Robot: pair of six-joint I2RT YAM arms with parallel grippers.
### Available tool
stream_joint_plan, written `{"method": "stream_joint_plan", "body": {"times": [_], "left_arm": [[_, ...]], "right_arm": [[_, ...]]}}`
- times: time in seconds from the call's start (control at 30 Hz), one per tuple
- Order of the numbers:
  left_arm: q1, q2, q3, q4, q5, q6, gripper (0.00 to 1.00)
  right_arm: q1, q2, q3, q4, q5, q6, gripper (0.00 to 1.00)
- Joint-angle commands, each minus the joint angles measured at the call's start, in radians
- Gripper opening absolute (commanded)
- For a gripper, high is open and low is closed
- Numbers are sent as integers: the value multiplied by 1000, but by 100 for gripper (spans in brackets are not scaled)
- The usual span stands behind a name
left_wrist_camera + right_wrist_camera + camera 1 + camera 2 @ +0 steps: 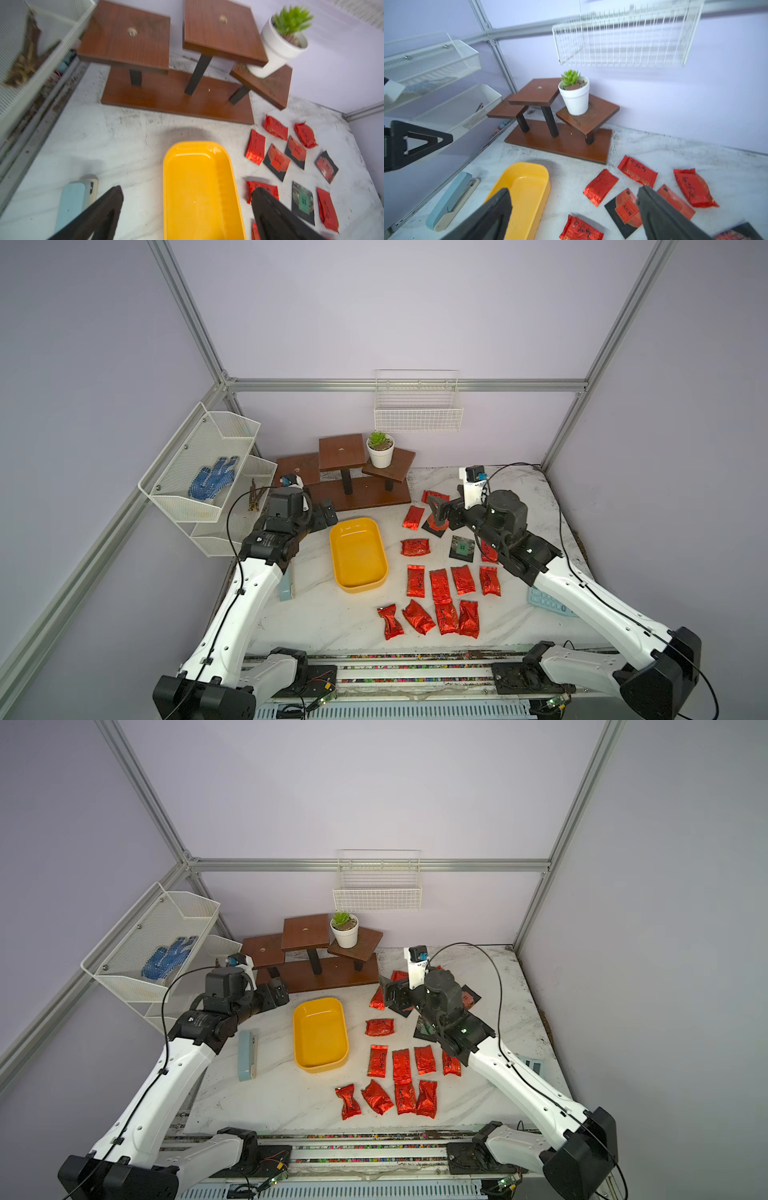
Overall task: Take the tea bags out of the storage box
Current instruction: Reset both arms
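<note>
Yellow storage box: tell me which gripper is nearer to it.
Left. The left gripper, jaws open, hangs by the far left corner of the storage box; the right gripper is farther, above the tea bags beside it.

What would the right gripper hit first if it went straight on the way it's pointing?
Most likely the wooden stand's base. The right gripper, jaws open, points over bare tabletop between the storage box and a red tea bag; depending on tilt, it might touch the tabletop first.

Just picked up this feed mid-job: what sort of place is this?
Probably a robot lab test cell, not a home: aluminium frame, plain lilac walls, staged props like the potted plant and wire basket.
</note>
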Motion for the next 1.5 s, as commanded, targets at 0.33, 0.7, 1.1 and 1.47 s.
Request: {"method": "stream_joint_plan", "body": {"times": [0.33, 0.7, 1.1, 1.47], "left_arm": [[12, -86, -429, 616, -268, 192, 100], [128, -47, -759, 914, -323, 382, 100], [158, 252, -843, 1427, -156, 384, 100], [154, 417, -860, 1593, -123, 389, 100]], "right_arm": [[-141, -296, -505, 502, 397, -196, 99], [-251, 14, -862, 989, 533, -147, 100], [-348, 399, -918, 1507, 476, -203, 99], [-421, 455, -827, 1351, 339, -151, 100]]}}
